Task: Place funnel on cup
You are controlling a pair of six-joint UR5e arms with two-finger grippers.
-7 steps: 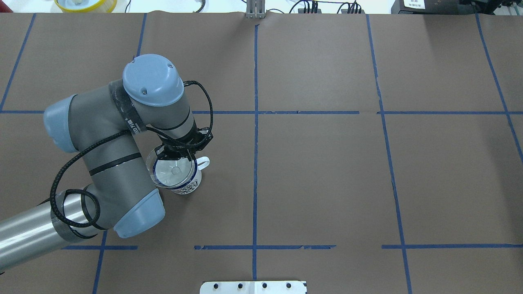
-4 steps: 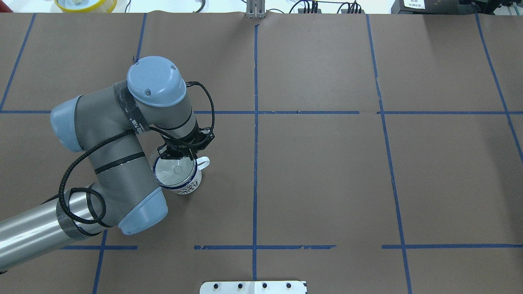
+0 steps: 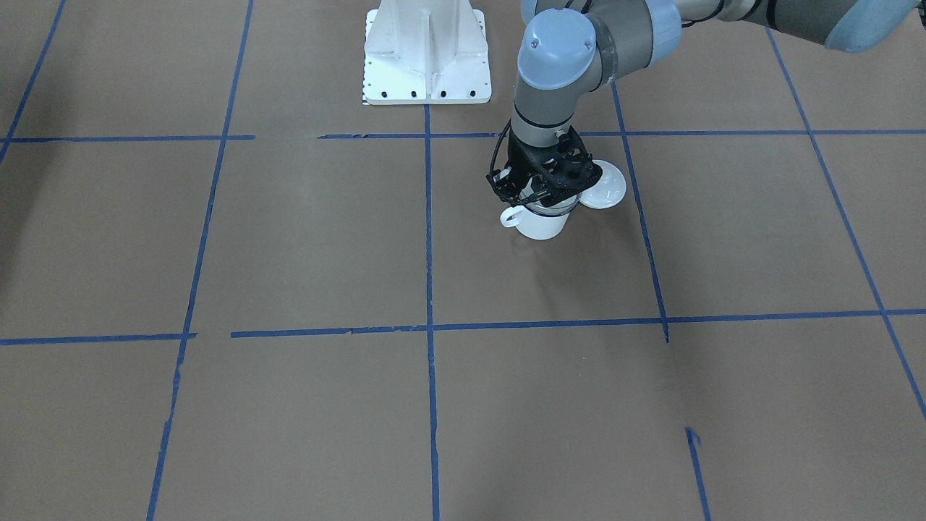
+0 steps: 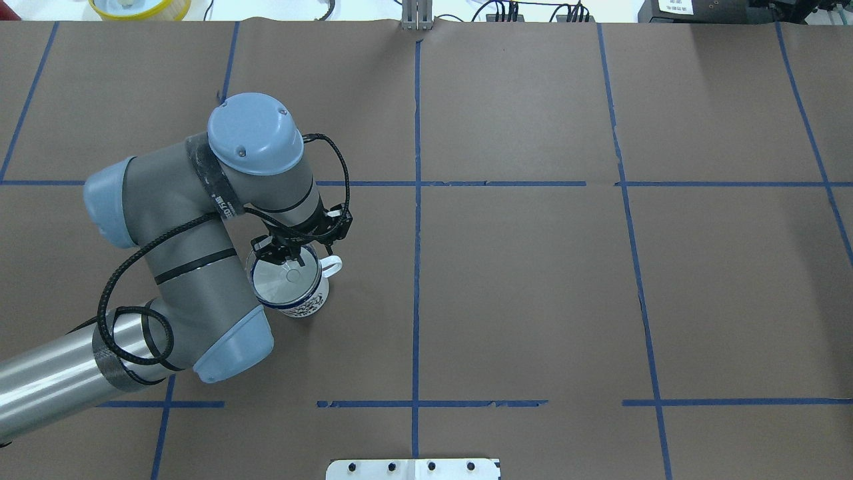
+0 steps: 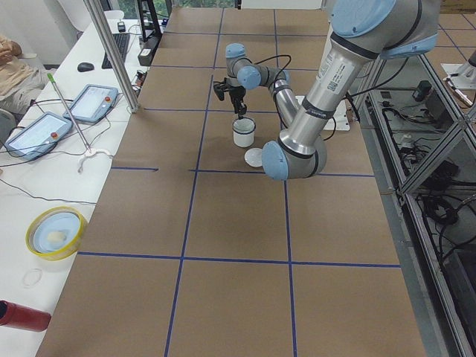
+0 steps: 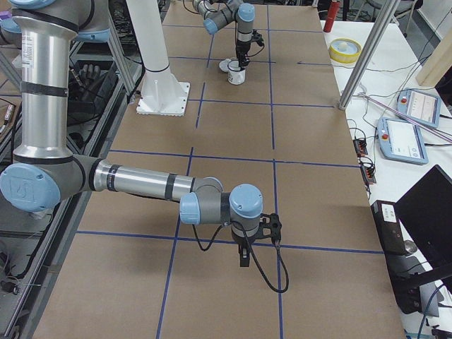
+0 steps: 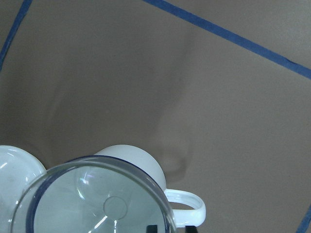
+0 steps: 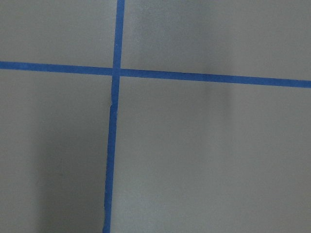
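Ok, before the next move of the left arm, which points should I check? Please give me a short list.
1. Funnel centred over cup: ok, in the overhead view its cone lies inside the blue rim.
2. Funnel resting on the rim: cannot tell, the contact is hidden.
3. Left gripper shut on the funnel's far edge: ok.
4. Cup upright: ok.
5. Lid beside the cup, not under the funnel: ok.
6. Right gripper far from the cup: ok.
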